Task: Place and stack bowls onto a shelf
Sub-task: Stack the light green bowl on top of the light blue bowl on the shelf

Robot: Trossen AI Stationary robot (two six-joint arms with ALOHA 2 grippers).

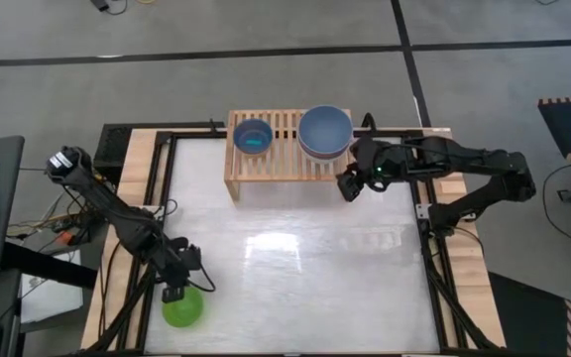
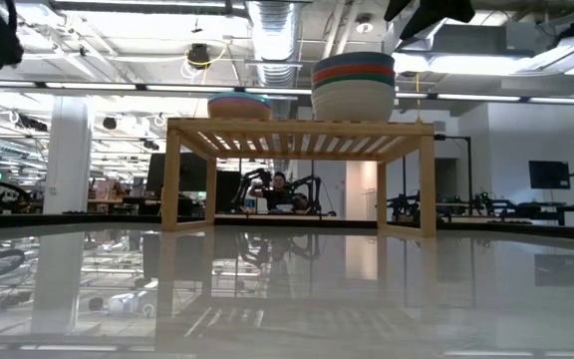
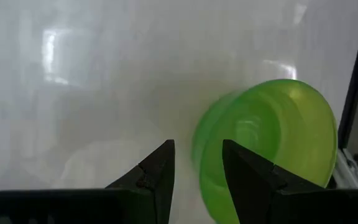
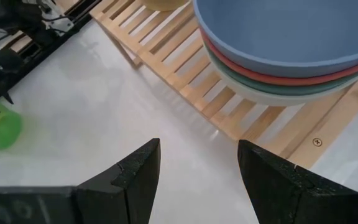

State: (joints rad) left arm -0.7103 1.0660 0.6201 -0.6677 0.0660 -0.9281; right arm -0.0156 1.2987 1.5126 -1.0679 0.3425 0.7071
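Note:
A lime green bowl [image 1: 181,308] [image 3: 266,143] rests on the white table near its front left corner. My left gripper [image 1: 174,292] [image 3: 197,171] is open just above the bowl's far edge, one finger over the bowl and one beside it; no touch shows. The light-wood shelf [image 1: 278,164] [image 2: 297,135] stands at the far middle on its four legs. On its slats sit a small stack topped by a blue bowl [image 1: 253,137] and a larger stack topped by a blue bowl [image 1: 325,130] [image 4: 291,31]. My right gripper [image 1: 349,186] [image 4: 197,168] hangs open by the shelf's right legs.
Black frame rails [image 1: 430,260] run round the tabletop, and the green bowl lies close to the left one. Cables and boxes [image 1: 57,233] sit beyond the left edge. The white table's middle [image 1: 305,258] lies bare between the shelf and the green bowl.

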